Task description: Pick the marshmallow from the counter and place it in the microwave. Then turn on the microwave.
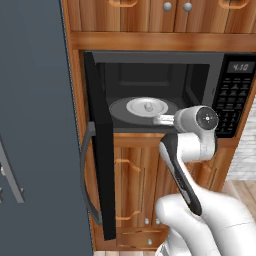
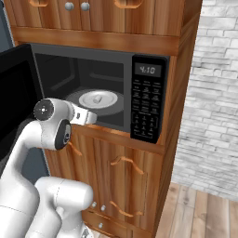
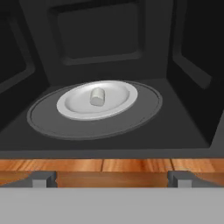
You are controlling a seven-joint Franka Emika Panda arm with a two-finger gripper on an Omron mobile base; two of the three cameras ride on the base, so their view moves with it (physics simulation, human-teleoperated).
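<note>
Hand view, claw (image 3: 112, 178) open, facing microwave (image 3: 183, 105)

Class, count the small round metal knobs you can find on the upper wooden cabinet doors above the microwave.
2: two small round grey metal knobs sit side by side on the brown wooden cabinet doors above the black microwave, one left, one right. More may lie beyond the frame.

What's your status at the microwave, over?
Gripper open, empty, outside the cavity. Marshmallow on plate inside microwave. Door open, nothing blocking.

The arm (image 1: 195, 127) hides the microwave (image 1: 227, 95) cavity's lower right corner.
</note>
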